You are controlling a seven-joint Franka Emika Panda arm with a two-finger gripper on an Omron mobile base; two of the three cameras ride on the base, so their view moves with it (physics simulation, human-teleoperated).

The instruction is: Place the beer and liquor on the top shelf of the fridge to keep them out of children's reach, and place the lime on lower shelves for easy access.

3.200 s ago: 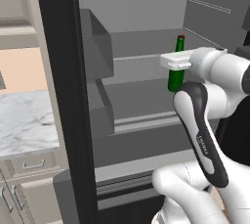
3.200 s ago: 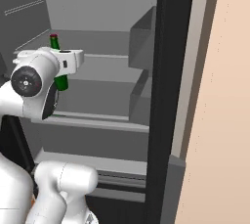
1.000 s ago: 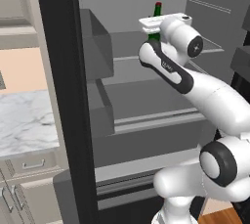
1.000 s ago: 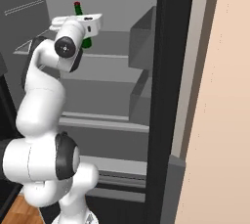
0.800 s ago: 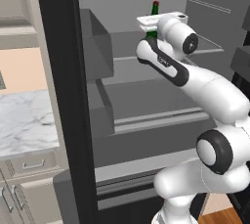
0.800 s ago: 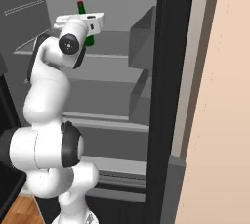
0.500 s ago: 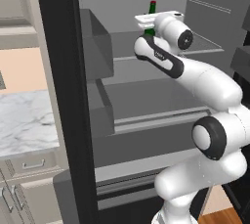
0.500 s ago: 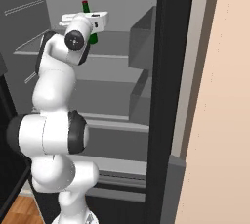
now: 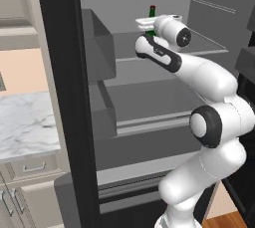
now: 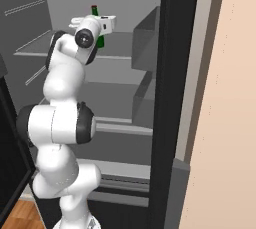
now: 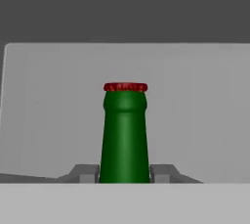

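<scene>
End effector [image 11: 125, 174] clamped on beer [image 11: 125, 135] | hovering at top shelf [image 9: 199, 43] in fridge [image 9: 64, 72] | beer unreleased; liquor, lime remain, I reckon

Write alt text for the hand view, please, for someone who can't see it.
A green beer bottle with a red cap stands upright, its neck clamped between the gripper's two grey fingertips. Behind it is the fridge's pale grey inside.

Even, flat rendered light; soft shading, no glare, sharp throughout, no blur.
</scene>
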